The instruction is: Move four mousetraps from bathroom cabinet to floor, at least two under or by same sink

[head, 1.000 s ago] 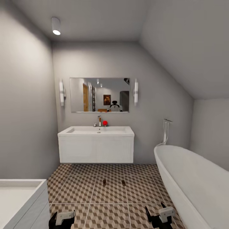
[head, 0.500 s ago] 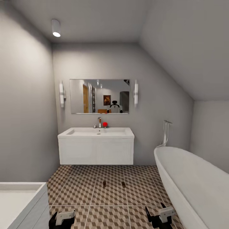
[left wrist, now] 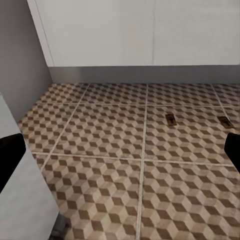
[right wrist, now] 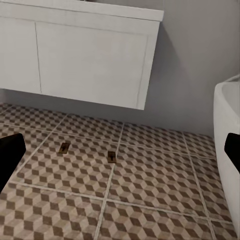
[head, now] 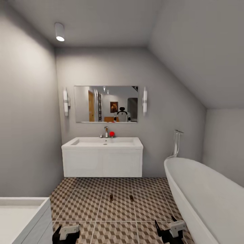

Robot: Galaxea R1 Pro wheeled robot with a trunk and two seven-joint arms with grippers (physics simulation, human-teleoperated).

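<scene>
Nearest, at the lower edge of the head view, the left hand and the right hand are seen held low over the bathroom floor. Both are seen with fingers spread apart and nothing held between them. A white unit is noted at the near left corner. The white bathtub is noted along the right side, with a chrome filler pipe at its far end.

Farther out, two mousetraps are seen lying flat on the cube-patterned tiles, side by side but apart: the left mousetrap and the right mousetrap. Both are placed on the floor just in front of the sink, not under it. The red marks cannot be made out.

On the far wall, the vanity is seen hung clear of the floor, with a tap and a small red object at the basin's back edge. A mirror is noted above, flanked by two wall lamps.
</scene>
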